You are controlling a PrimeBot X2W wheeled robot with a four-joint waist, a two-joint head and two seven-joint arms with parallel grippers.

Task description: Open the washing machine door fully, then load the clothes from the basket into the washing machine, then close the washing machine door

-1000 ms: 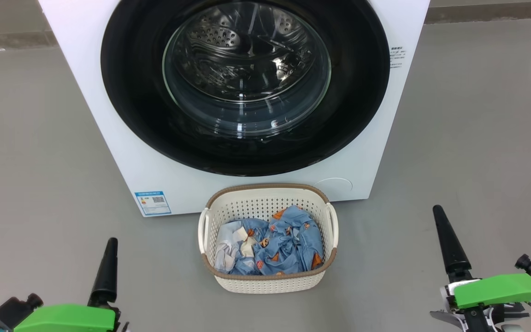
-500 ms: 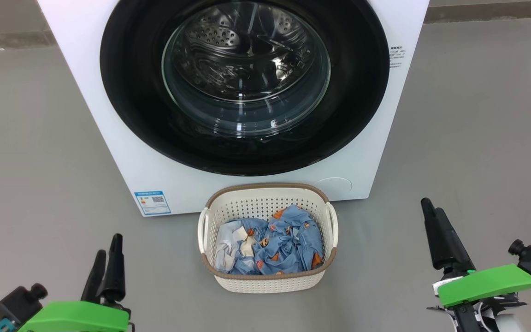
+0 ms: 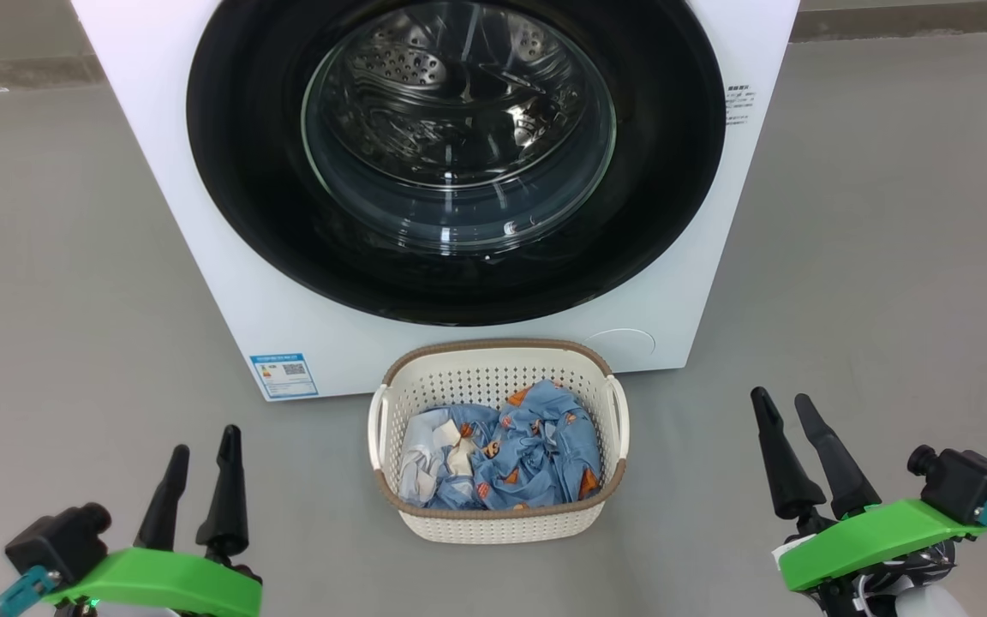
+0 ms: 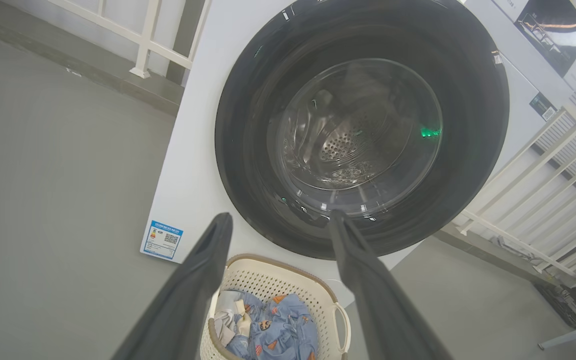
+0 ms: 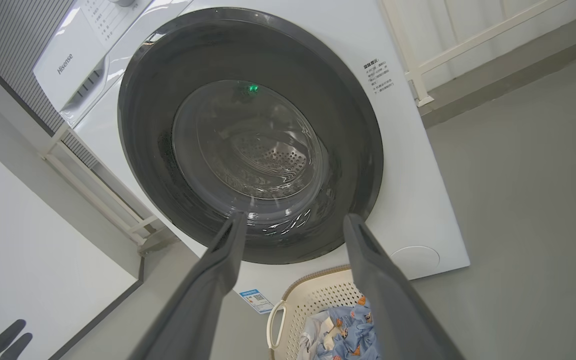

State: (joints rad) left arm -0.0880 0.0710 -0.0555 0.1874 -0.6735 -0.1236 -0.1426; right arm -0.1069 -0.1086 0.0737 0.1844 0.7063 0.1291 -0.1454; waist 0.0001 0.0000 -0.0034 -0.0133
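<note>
Left claw (image 3: pixel 204 439) hangs low at the near left above the grey floor (image 3: pixel 74 300), jaws spread apart with nothing between them. Right claw (image 3: pixel 780 396) hangs at the near right, its jaws parted too and empty. Both are well apart from the basket (image 3: pixel 493 524), which stands on the floor between them, just in front of the washing machine (image 3: pixel 288 326) and near the middle of its lower edge. The clothes (image 3: pixel 528 463) lie crumpled inside the basket: light blue fabric with small orange figures, and some white and cream parts toward the left side. The washing machine door (image 3: pixel 236 171) is shut, its glossy black ring flat against the white front. Through the glass window (image 3: pixel 459 128) at its centre the perforated steel drum (image 3: pixel 408 64) shows, with no clothes in it. A blue label sticker (image 3: pixel 284 377) sits at the lower left corner of the machine's front, left of the basket, and a faint round cover (image 3: pixel 620 344) is at the lower right. In each wrist view the open jaws point up at the lower half of the door, the basket sits below them, and a small green glint (image 4: pixel 430 132) reflects in the glass. White railings (image 4: pixel 143 50) stand behind the machine.
</note>
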